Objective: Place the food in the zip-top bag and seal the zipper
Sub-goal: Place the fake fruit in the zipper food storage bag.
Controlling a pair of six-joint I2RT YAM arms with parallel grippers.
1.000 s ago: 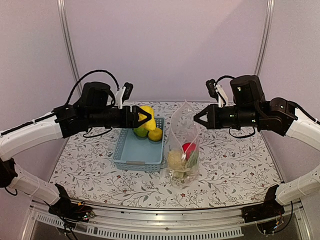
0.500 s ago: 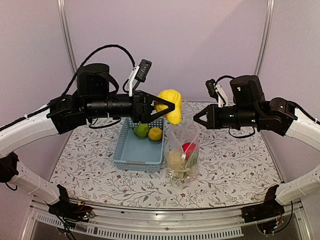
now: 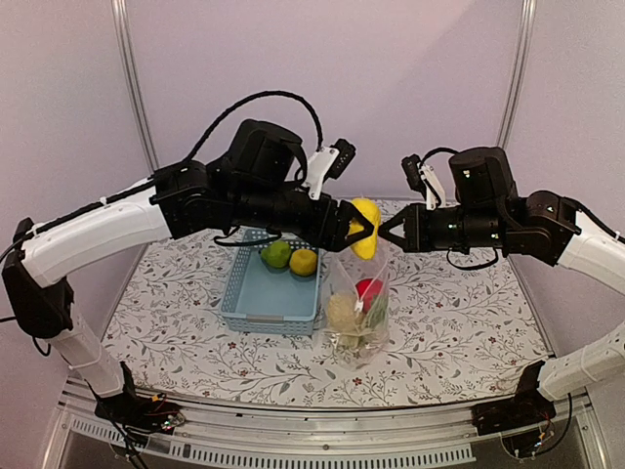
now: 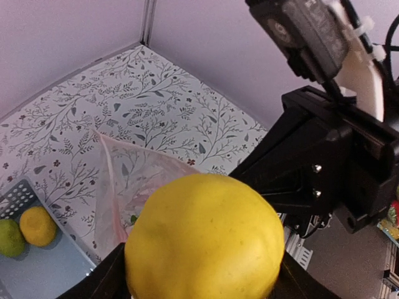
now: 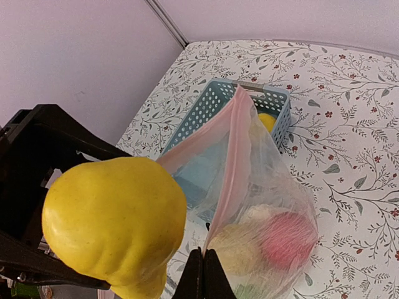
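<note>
Big yellow fruit carried to the bag's mouth

The left gripper clasps the large yellow fruit between its fingers, in the air right over the open top of the zip-top bag. The fruit is just beside the tips of the right gripper, which is clenched on the bag's mouth edge by the pinkish zipper and holds the bag upright. The bag stands near the middle of the tabletop, touching the right side of the blue basket, with a red tomato and a pale cauliflower inside. A green fruit and a small lemon lie in the basket's far end. Half a second ago the fruit was over the basket's far right corner; it has since swung right and lower, while the right arm has kept its place.
</note>
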